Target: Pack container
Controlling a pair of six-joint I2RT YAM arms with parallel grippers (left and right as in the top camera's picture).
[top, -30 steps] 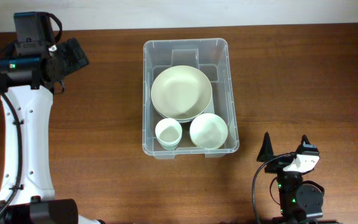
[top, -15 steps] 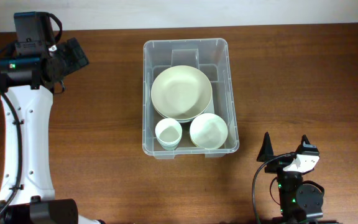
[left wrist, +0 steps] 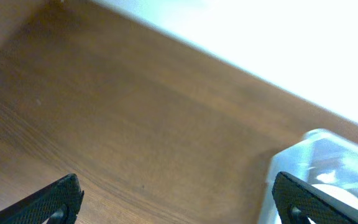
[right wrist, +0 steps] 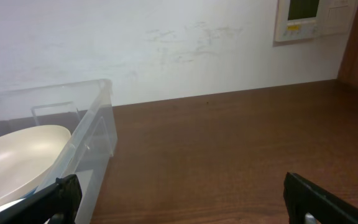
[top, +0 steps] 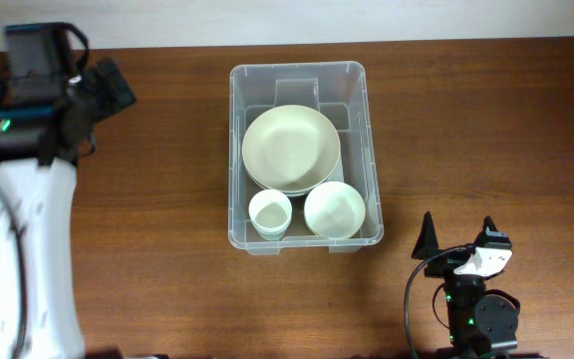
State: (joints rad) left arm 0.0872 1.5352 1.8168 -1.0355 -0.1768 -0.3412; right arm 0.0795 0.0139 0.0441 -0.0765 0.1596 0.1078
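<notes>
From above, on the brown wooden table, the container sits at the middle, toward the far edge, and holds a plate, a cup and a bowl. A white wall runs beyond the table. The right gripper stands by the container's near right corner, jaws wide and empty.

In the left wrist view, the left gripper is spread wide over bare wood with nothing in it, and the container's corner shows at the right.

In the right wrist view, the container fills the left side and a panel hangs on the white wall at far right.
</notes>
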